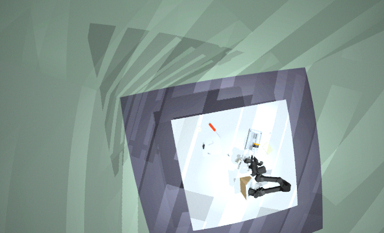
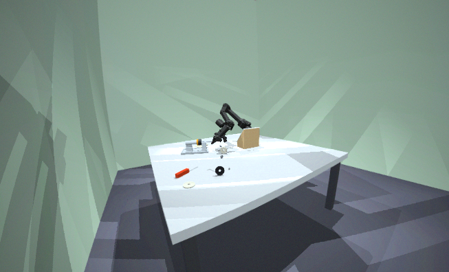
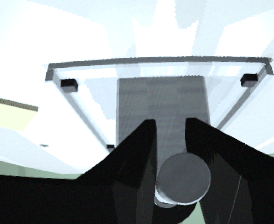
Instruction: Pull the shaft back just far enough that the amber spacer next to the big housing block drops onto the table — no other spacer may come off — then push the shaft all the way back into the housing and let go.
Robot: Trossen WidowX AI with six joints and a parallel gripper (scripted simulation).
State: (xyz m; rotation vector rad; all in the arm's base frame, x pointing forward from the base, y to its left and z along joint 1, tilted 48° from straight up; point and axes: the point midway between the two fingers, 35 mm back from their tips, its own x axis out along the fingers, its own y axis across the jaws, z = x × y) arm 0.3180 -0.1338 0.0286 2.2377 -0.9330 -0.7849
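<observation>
The light grey housing block (image 1: 254, 136) (image 2: 190, 143) stands on a pale base plate (image 2: 194, 152). The amber spacer (image 1: 256, 144) (image 2: 197, 142) is up on the shaft line against the housing, with a black ring (image 2: 200, 142) beside it. The thin grey shaft (image 2: 207, 141) runs from there past an upright grey support (image 3: 138, 105) (image 2: 204, 148) to my gripper. My gripper (image 3: 170, 128) (image 2: 212, 142) is shut on the shaft, whose round grey end (image 3: 184, 177) shows between the fingers in the wrist view. The amber spacer is not visible in the wrist view.
A tan wedge-shaped block (image 1: 244, 188) (image 2: 251, 138) stands near the arm's base. A red-handled screwdriver (image 1: 212, 127) (image 2: 182, 173), a black ring standing on edge (image 2: 219, 170) and a cream disc (image 2: 188, 185) lie farther out. A pale yellow flat piece (image 1: 267, 147) lies beside the base plate.
</observation>
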